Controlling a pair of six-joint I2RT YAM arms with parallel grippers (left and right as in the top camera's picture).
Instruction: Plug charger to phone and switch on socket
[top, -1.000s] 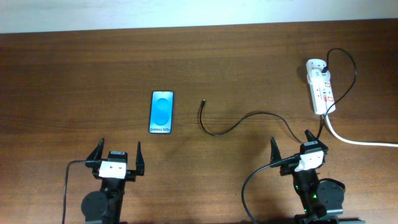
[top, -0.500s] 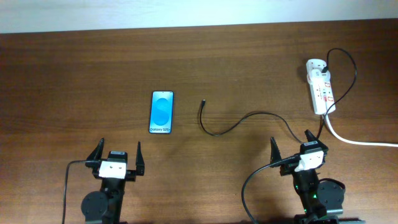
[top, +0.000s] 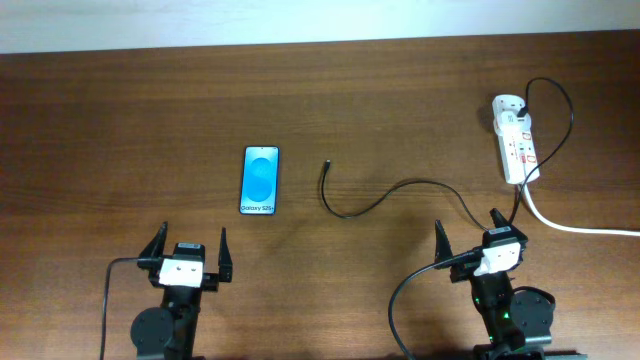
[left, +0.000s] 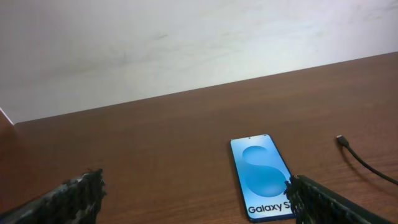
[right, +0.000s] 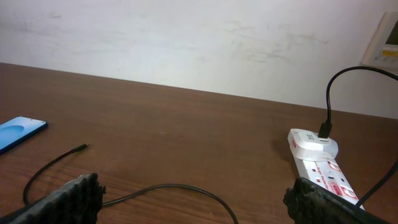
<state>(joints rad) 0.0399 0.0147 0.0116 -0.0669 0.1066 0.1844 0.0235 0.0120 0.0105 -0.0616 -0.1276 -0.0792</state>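
The phone (top: 260, 180) lies flat on the table left of centre, blue screen up; it also shows in the left wrist view (left: 261, 175) and at the left edge of the right wrist view (right: 18, 132). The charger cable (top: 380, 200) curves across the middle, its plug tip (top: 326, 165) free to the right of the phone; the tip shows in the left wrist view (left: 341, 140) and the cable in the right wrist view (right: 174, 188). The white socket strip (top: 516, 138) lies at the far right (right: 320, 165). My left gripper (top: 187, 252) and right gripper (top: 468, 240) are open and empty near the front edge.
A thick white cord (top: 575, 226) runs from the socket strip off the right edge. The brown wooden table (top: 140, 110) ends at a white wall behind. The robots' black arm cables (top: 400, 300) hang at the front.
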